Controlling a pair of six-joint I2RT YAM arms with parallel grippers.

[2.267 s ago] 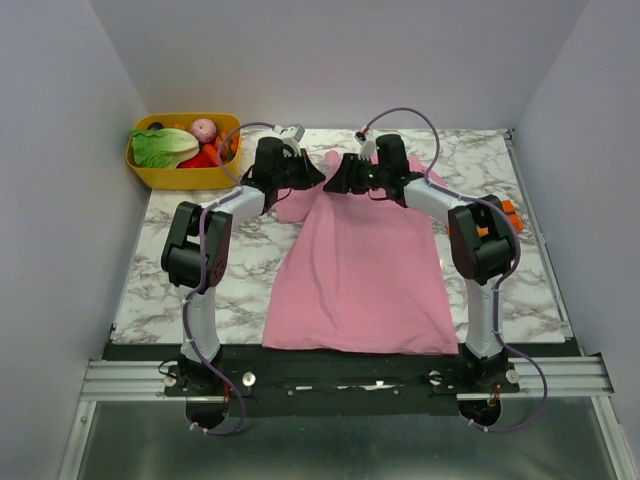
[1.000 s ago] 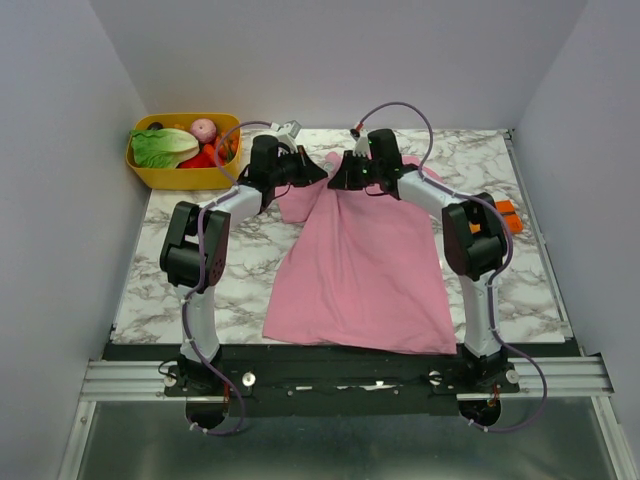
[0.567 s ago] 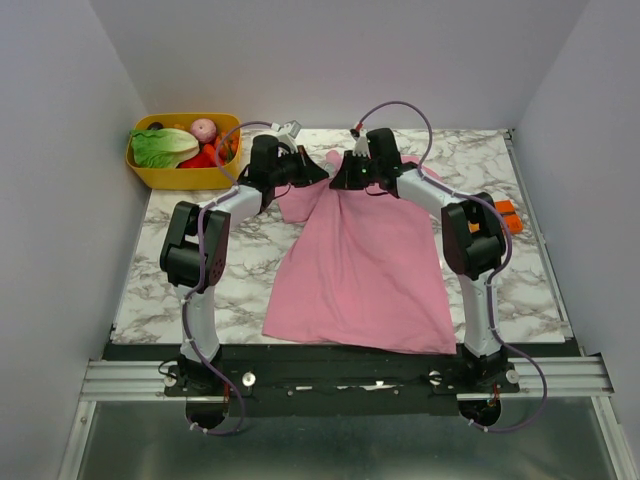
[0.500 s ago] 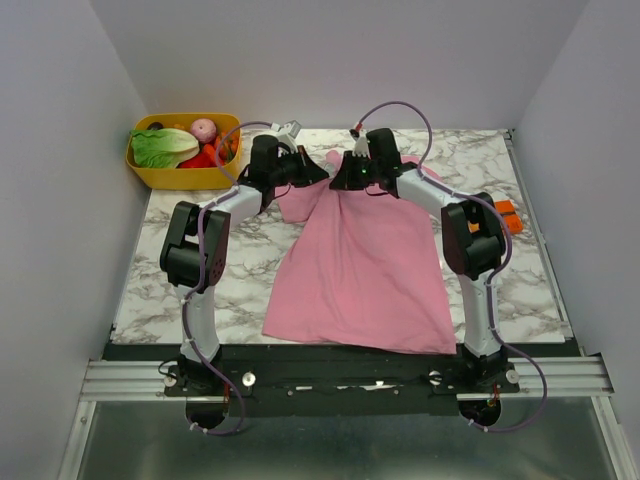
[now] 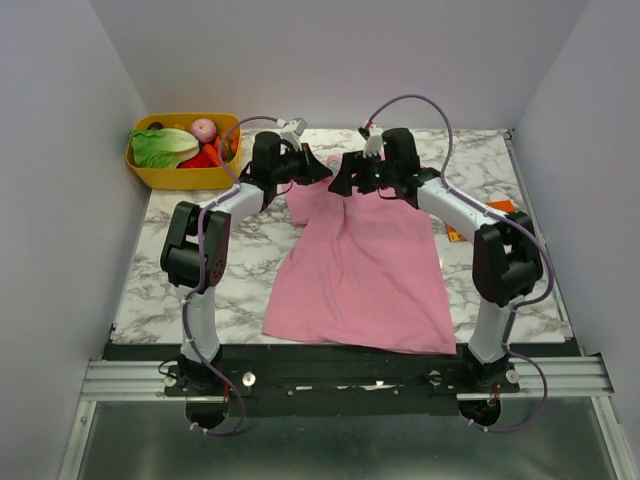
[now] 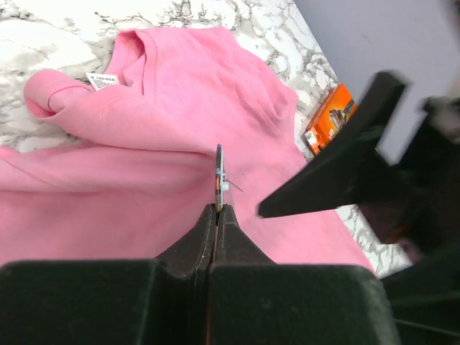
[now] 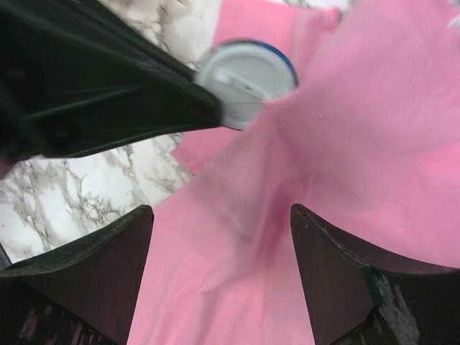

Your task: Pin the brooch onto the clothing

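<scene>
The pink T-shirt [image 5: 360,265] lies flat on the table, neck at the far end; it also shows in the left wrist view [image 6: 136,165]. My left gripper [image 6: 217,208] is shut on the brooch [image 6: 218,176], held edge-on above the shirt's chest with its thin pin pointing right. In the right wrist view the brooch [image 7: 248,77] shows its round white back, touching a raised fold of the shirt [image 7: 345,144]. My right gripper [image 7: 221,212] is open, with pink cloth between its fingers. In the top view the left gripper [image 5: 320,172] and right gripper [image 5: 340,185] meet tip to tip over the collar.
A yellow basket [image 5: 150,172] with lettuce and other produce stands at the far left. An orange box [image 6: 329,118] lies right of the shirt, partly hidden under the right arm in the top view [image 5: 500,206]. A white neck label [image 6: 106,79] shows at the collar.
The right arm's elbow has swung out to the right, over the orange box, and its gripper has shifted slightly right. The shirt's lower right corner has stayed where it was. The left arm has barely moved.
</scene>
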